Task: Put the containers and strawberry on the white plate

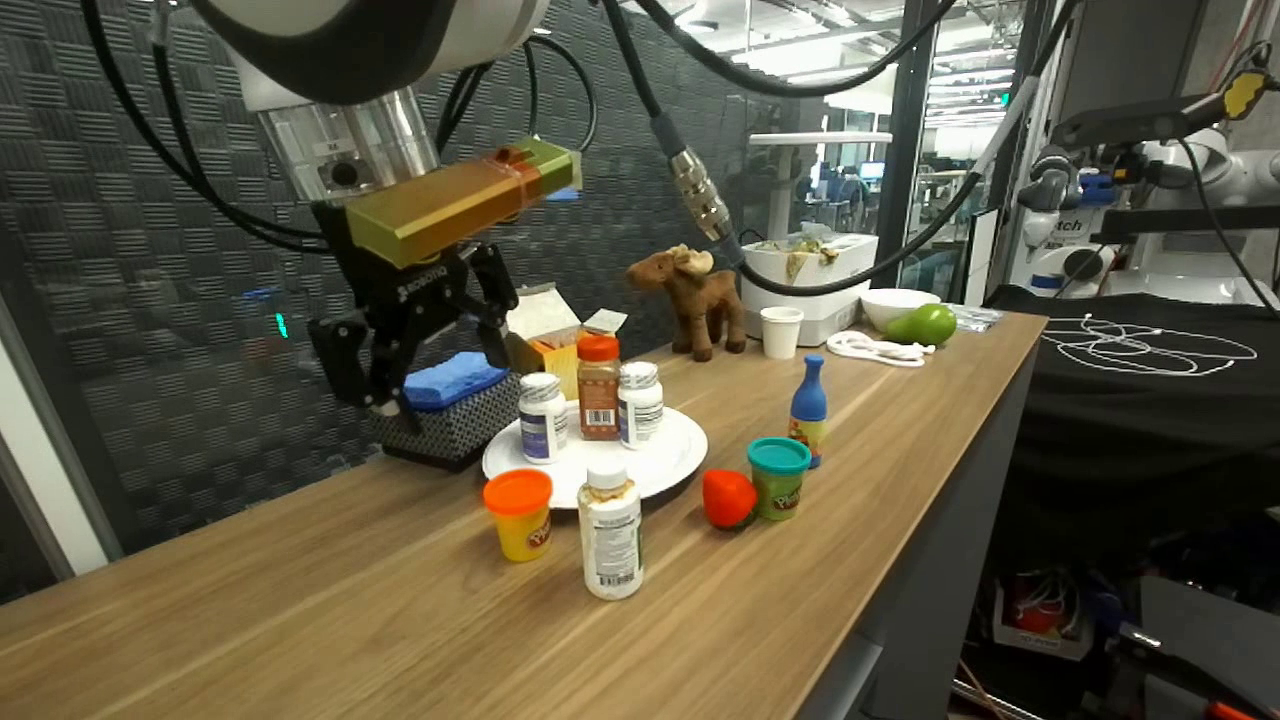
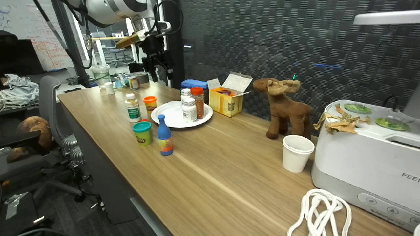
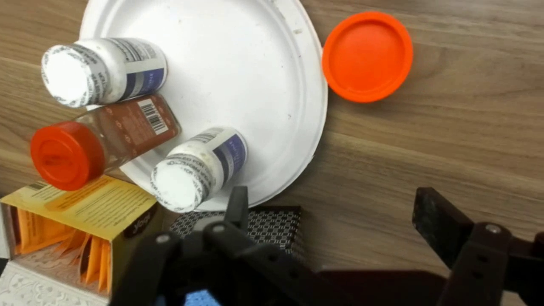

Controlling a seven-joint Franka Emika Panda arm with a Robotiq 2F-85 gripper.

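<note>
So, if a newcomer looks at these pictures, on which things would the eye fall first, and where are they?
Probably first the white plate on the wooden tabletop, where a red-capped bottle stands between two white pill bottles. Next, perhaps, the brown toy moose, standing near the dark textured wall. The black gripper, hanging open above the tabletop with nothing held, would likely also catch the eye.

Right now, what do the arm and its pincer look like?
The arm is white with dark grey sections and a shiny silver-grey collar. The pincer is black, with two angular jointed fingers and white ROBOTIQ lettering. A gold oblong block sits above it, and black cables loop nearby, one with a metal connector.
</note>
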